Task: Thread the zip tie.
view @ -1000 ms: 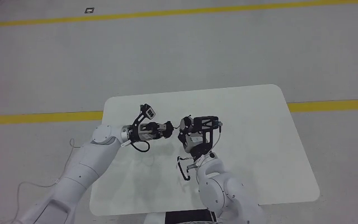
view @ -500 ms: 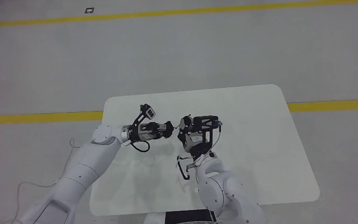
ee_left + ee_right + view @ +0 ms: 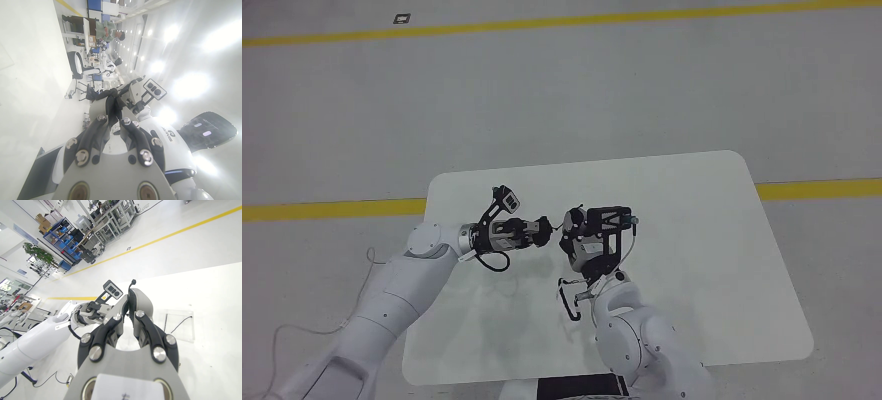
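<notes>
So, right hand [image 3: 129,298] pinches zip tie [image 3: 133,281].

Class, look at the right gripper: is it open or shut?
Shut: the right gripper has its fingers pressed together on the black zip tie, whose head pokes out past them.

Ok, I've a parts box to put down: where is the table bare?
Bare: the table toward its right edge, save for the clear tray, and the far strip beyond the grippers. Crowded: left of centre, where the left gripper and right gripper meet on the zip tie.
</notes>
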Available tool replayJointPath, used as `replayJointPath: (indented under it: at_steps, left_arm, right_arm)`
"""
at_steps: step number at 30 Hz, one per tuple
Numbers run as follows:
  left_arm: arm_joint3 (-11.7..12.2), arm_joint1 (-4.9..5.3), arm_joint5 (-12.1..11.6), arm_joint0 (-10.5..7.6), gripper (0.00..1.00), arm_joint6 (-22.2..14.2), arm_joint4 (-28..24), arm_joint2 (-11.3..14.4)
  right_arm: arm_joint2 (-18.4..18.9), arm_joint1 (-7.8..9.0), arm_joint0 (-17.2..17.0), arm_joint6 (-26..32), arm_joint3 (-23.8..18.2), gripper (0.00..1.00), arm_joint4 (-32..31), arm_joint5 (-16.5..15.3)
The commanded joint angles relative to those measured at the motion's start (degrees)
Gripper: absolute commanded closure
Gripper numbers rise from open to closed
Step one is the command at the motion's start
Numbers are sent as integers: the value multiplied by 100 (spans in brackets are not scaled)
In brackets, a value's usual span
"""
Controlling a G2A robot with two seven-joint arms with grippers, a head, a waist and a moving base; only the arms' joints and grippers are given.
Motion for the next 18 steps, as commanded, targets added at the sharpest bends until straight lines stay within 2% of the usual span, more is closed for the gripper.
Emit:
replayJointPath:
  at_steps: [1,18]
  left_arm:
    - [0,0,0,0,100,0,0,0]
    - [0,0,0,0,100,0,0,0]
  right_arm:
    - [10,-10,-3,10,11,100,7,0]
    - [47,-124,76,261,47,100,142,0]
